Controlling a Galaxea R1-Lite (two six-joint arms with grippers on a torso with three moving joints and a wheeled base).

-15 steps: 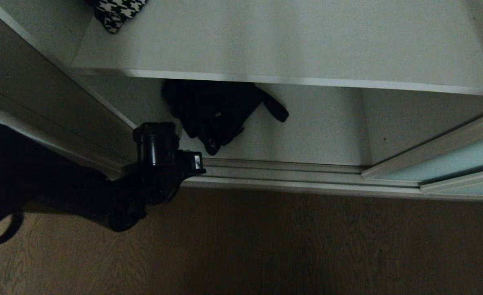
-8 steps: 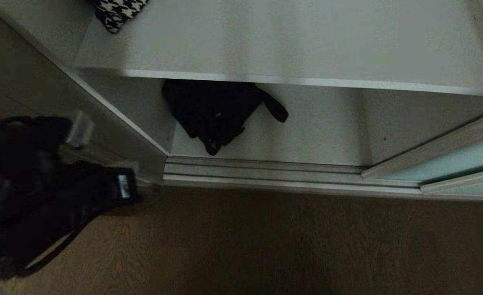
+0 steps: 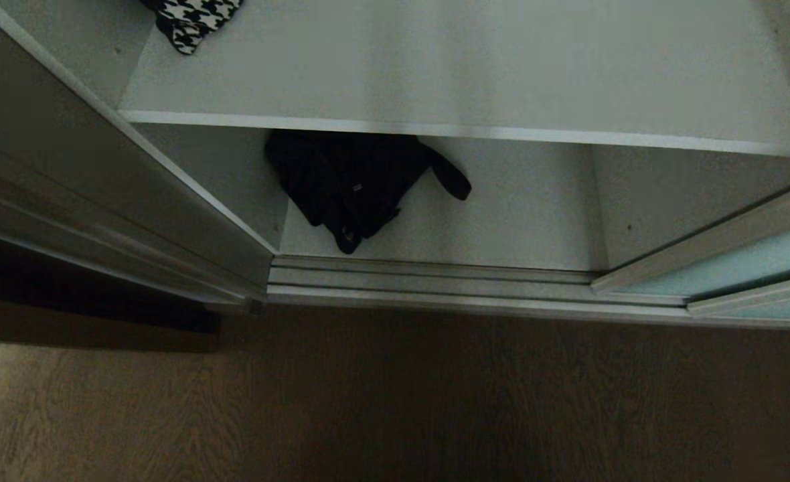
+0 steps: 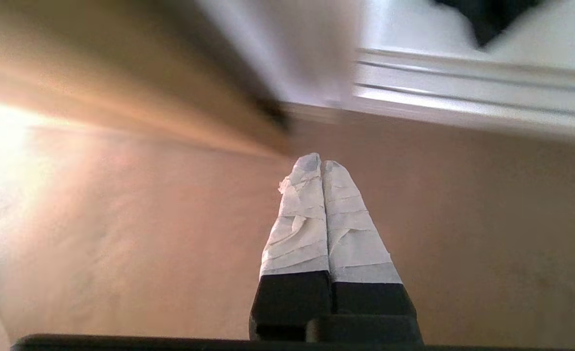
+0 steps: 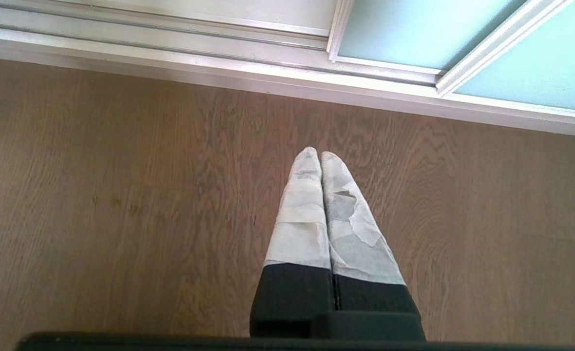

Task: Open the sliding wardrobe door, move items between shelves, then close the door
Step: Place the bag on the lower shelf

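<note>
Pointing down at wooden floor (image 5: 122,204): left end effector (image 4: 321,163), right end effector (image 5: 320,155), both closed, empty.

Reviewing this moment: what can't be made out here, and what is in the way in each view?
- Soft black fabric bag: head view, its back part hidden under the upper light-grey shelf.
- Black-and-white houndstooth piece: head view, cut off by the top edge.
- Frosted teal glass sliding door: cut off at the right edge.
- Left wrist view: wardrobe corner smeared by motion blur.
</note>
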